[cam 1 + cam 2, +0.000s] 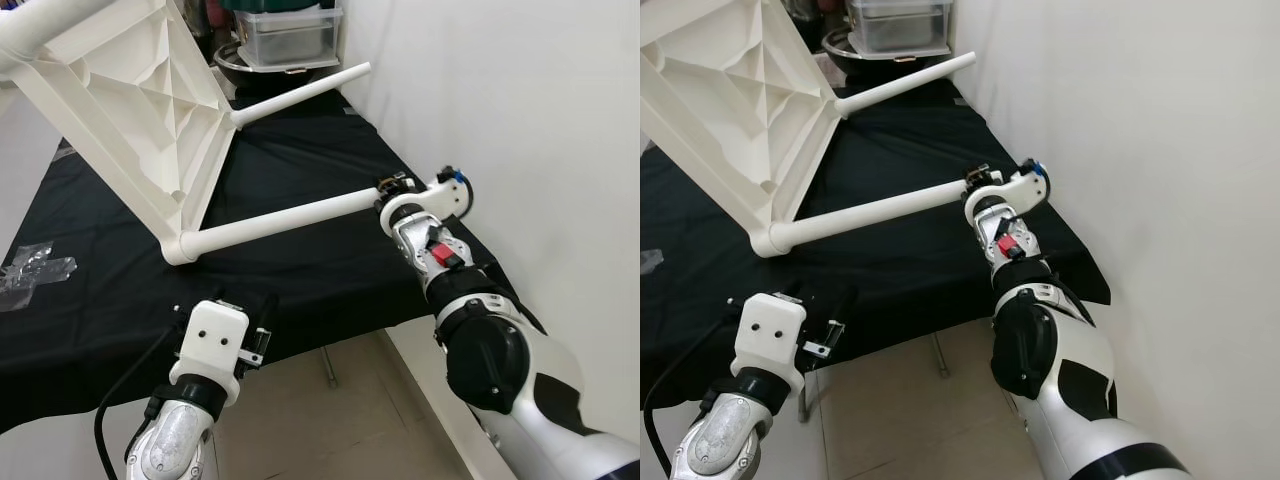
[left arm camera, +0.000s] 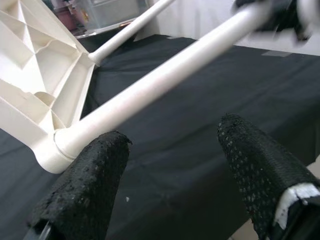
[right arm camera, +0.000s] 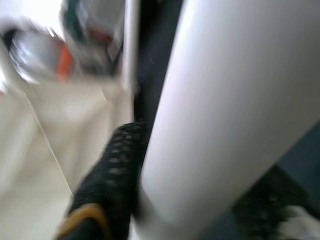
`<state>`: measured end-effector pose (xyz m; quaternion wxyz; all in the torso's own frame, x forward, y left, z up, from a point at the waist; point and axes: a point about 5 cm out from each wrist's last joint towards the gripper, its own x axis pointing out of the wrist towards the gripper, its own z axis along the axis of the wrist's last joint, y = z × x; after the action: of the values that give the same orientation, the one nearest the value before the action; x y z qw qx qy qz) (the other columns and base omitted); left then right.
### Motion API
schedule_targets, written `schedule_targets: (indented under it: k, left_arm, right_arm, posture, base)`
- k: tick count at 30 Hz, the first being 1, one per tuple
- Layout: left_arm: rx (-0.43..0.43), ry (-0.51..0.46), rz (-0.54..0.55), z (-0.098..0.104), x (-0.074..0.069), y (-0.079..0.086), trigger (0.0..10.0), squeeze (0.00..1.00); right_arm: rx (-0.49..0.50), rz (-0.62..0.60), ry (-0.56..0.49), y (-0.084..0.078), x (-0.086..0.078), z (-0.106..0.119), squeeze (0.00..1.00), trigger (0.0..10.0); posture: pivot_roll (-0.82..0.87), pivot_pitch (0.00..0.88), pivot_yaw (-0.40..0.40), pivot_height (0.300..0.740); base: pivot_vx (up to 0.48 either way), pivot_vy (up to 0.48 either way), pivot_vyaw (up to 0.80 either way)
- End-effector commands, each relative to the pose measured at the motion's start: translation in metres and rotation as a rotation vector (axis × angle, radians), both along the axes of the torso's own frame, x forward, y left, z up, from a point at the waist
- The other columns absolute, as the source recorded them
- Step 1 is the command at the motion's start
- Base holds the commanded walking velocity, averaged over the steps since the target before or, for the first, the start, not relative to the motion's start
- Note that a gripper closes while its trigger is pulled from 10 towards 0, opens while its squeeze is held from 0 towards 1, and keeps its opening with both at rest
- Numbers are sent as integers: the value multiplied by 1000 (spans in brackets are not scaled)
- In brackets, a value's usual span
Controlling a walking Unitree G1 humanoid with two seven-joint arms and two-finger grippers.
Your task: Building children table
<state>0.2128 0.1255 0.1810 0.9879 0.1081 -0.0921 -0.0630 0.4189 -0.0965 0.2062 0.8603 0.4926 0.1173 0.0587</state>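
left gripper (image 2: 172, 180) open below table leg (image 1: 290, 217); right gripper (image 1: 392, 190) clamps leg end.

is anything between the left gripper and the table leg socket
Nothing visible. The left gripper is open above the black cloth, and the near leg and its corner socket lie ahead with bare cloth between. The right gripper grips the leg's far end.
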Motion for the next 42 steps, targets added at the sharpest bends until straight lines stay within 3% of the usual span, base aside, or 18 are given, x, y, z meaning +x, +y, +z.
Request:
schedule_targets:
  k: [1,5,6,16,26,31,33,34,36,37,38,39,40,42]
  left_arm:
    - [5,18,5,-2,0,1,10000,0]
    - [2,17,4,-3,1,0,10000,0]
    - [-6,16,4,-2,1,-1,10000,0]
    - [-10,11,8,-2,3,-3,10000,0]
    - [-14,-4,14,0,8,-2,10000,0]
    - [-8,-8,14,0,8,-1,10000,0]
    - [-5,-4,16,-1,8,0,10000,0]
    - [-5,-4,16,-1,8,0,10000,0]
    - [-2,-3,17,-2,8,1,10000,0]
    - [-2,-3,17,-2,8,1,10000,0]
    - [-5,-5,17,-3,10,0,10000,0]
    - [-5,-6,16,-4,11,-1,10000,0]
    - [-5,-6,16,-4,11,-1,10000,0]
    - [-6,-8,14,-4,12,-1,10000,0]
  right_arm:
    - [-55,73,76,13,-8,-23,1000,10000]
    - [-79,35,99,6,-7,-25,1000,10000]
    - [-78,10,136,1,-8,-29,0,10000]
    - [-32,-25,198,-8,-8,-33,0,10000]
    - [358,-84,254,-28,-14,-50,0,10000]
    - [340,29,228,-20,-20,-55,0,10000]
    - [324,167,236,-12,-28,-61,0,10000]
    - [324,167,236,-12,-28,-61,0,10000]
    - [313,340,213,-6,-42,-64,0,10000]
    - [313,340,213,-6,-42,-64,0,10000]
    - [233,517,166,-4,-66,-65,0,10000]
    - [177,579,92,-7,-77,-60,0,10000]
    - [177,579,92,-7,-77,-60,0,10000]
    - [51,638,-61,-15,-91,-47,0,10000]
  posture:
    - [121,132,-69,740]
    - [115,131,-68,740]
    - [113,129,-71,740]
    - [104,125,-72,740]
    - [99,110,-69,740]
    - [99,97,-68,740]
    - [94,93,-65,740]
    - [94,93,-65,740]
    - [86,86,-64,740]
    - [86,86,-64,740]
    - [74,78,-61,740]
    - [72,75,-59,740]
    - [72,75,-59,740]
    - [70,71,-58,740]
  base:
    - [0,0,0]
    - [0,0,0]
    - [0,0,0]
    - [0,0,0]
    - [0,0,0]
    - [0,0,0]
    - [0,0,0]
    - [0,0,0]
    - [0,0,0]
    - [0,0,0]
    - [0,0,0]
    - [0,0,0]
    - [0,0,0]
    - [0,0,0]
